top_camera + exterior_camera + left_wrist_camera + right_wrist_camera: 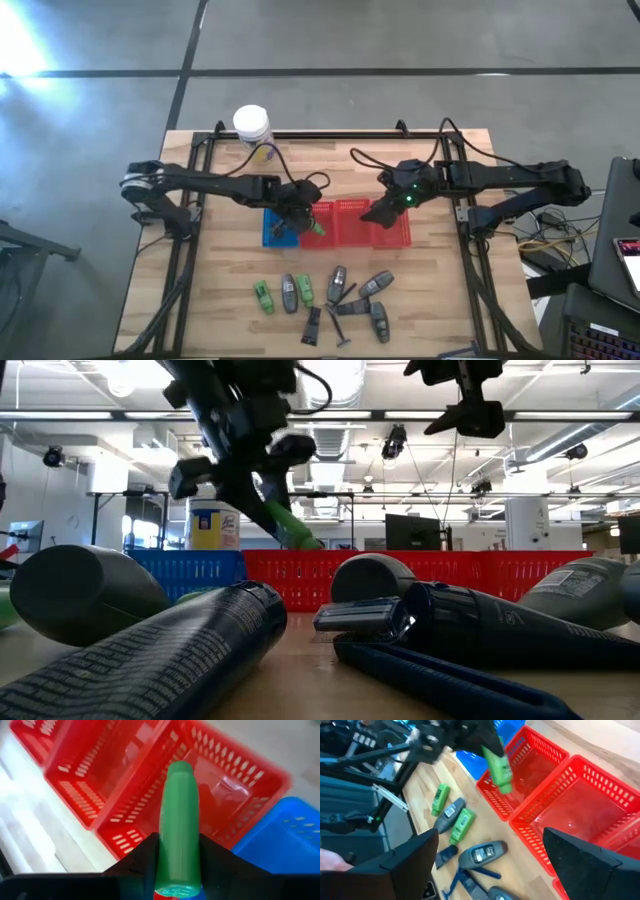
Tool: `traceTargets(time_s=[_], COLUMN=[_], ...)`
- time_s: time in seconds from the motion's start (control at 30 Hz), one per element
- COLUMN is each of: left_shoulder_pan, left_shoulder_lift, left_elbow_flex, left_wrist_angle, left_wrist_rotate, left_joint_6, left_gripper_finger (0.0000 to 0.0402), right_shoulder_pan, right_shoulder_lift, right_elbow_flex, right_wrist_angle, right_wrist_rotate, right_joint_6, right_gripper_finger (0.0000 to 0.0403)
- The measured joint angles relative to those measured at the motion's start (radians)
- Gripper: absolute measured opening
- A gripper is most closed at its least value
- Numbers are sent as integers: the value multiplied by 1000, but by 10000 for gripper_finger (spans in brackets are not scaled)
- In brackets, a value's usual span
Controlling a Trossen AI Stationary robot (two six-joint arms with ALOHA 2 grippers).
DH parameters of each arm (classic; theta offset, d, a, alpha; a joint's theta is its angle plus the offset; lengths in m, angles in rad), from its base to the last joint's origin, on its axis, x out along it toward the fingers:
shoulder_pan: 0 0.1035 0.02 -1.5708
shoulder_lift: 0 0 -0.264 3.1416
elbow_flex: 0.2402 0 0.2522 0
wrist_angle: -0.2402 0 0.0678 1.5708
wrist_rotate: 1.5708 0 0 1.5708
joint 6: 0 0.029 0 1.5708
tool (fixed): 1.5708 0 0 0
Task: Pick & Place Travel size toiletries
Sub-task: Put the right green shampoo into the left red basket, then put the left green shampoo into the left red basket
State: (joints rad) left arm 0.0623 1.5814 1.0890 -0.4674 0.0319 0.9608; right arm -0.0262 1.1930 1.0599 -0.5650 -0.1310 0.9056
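Left gripper (177,870) pinching green bottle (178,820) mid-body above red basket (150,790); light, stiff, slippery. Right gripper (490,855) hovering, jaws spread.

My left gripper (305,222) hangs over the seam between the end basket (272,228) on my left and the next basket (330,222), a bottle (177,830) pinched in its fingers; my right gripper (385,212) hovers with fingers spread above the third basket (398,232), all four standing in a row. The jar (252,124) stands at the table's (180,290) far edge behind them; the loose toiletries (322,298) lie scattered before the baskets, toward the near edge.
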Motion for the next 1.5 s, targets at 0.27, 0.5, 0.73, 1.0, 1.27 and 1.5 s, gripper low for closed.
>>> traceTargets(time_s=[0.27,0.5,0.73,1.0,1.27,1.5], left_shoulder_pan=[15,14,13,11,-45,-285], left_shoulder_lift=[123,145,135,121,-84,-293], left_elbow_flex=[45,71,71,83,72,-94], left_wrist_angle=[36,1,56,27,-318,-399], left_wrist_rotate=[21,22,-28,-173,-106,19], left_joint_6=[6,6,-1,-45,-269,-339], left_gripper_finger=[117,122,177,212,213,213], right_shoulder_pan=[2,4,4,4,4,4], right_shoulder_lift=[-3,-5,-3,-3,-2,-1], right_elbow_flex=[0,0,-3,-18,-40,-54], right_wrist_angle=[-4,-7,-7,-7,-7,-5], right_wrist_rotate=[4,3,3,3,0,-2], right_joint_6=[12,17,3,3,-1,-19], right_gripper_finger=[332,320,308,295,299,322])
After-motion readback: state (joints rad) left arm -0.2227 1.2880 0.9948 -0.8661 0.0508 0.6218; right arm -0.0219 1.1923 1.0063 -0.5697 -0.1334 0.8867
